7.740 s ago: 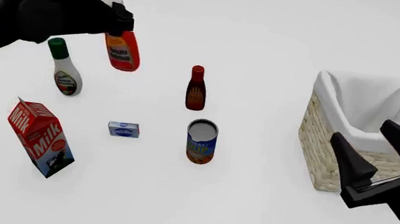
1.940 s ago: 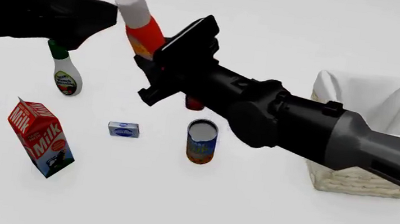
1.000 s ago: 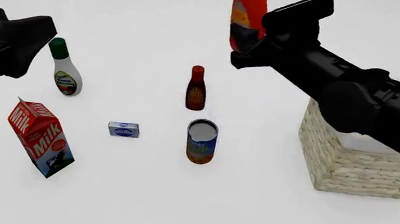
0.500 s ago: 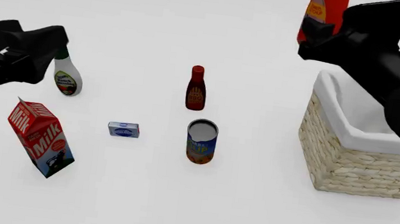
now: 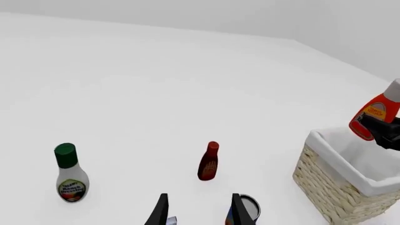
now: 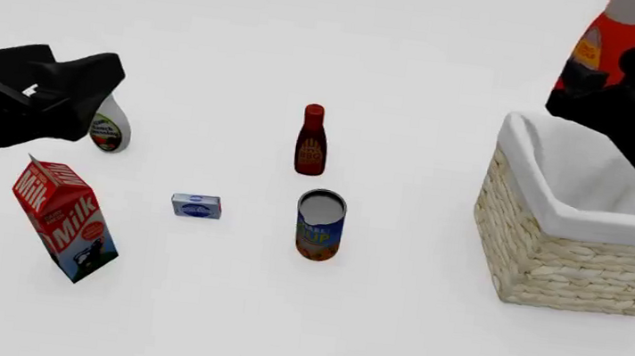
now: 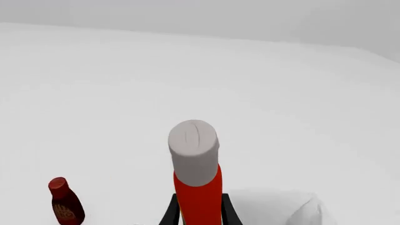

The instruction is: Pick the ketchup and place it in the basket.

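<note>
ketchup (image 6: 602,44) now seemingly above basket (image 6: 549,249)

Between the black fingers (image 7: 174,212), the ketchup (image 7: 197,180) was red with a grey-white cap; its label (image 6: 589,51) looked yellow-orange, blurred. The basket (image 6: 566,260) was straw-coloured, white-lined.

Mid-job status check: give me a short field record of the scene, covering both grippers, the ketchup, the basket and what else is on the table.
right gripper: shut on the ketchup, held in the air
ketchup position: at the basket's far rim, not yet inside
basket: on the table at the right, nothing visible inside
left gripper: open, holding nothing
other items: green-capped bottle, dark-red bottle, can, milk carton, small box
</note>
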`<state>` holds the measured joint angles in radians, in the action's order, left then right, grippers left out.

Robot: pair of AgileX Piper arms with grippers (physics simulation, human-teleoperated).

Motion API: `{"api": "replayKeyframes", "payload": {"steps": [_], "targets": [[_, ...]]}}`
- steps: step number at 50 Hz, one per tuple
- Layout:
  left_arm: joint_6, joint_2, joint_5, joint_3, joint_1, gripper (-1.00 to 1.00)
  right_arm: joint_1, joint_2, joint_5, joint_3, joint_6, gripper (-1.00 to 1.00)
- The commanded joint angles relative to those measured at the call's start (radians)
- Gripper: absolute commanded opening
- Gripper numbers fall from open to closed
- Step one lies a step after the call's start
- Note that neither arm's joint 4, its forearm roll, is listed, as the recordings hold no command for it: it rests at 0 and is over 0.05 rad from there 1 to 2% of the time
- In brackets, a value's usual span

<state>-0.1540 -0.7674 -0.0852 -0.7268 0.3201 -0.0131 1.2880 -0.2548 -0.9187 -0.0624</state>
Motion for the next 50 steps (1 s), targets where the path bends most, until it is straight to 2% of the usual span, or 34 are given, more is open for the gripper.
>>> {"api": "replayKeyframes", "payload": {"steps": [1,16,50], "targets": [[-0.001,-0.012,0.014,0.008,0.002,1.00,0.097,0.017,-0.053,0.050,0.025,-1.00],[-0.004,-0.024,0.025,0.013,0.010,1.00,0.173,0.066,-0.108,0.090,0.028,-1.00],[-0.009,-0.040,0.040,0.016,0.011,1.00,0.256,0.234,-0.217,0.124,0.059,-1.00]]}}
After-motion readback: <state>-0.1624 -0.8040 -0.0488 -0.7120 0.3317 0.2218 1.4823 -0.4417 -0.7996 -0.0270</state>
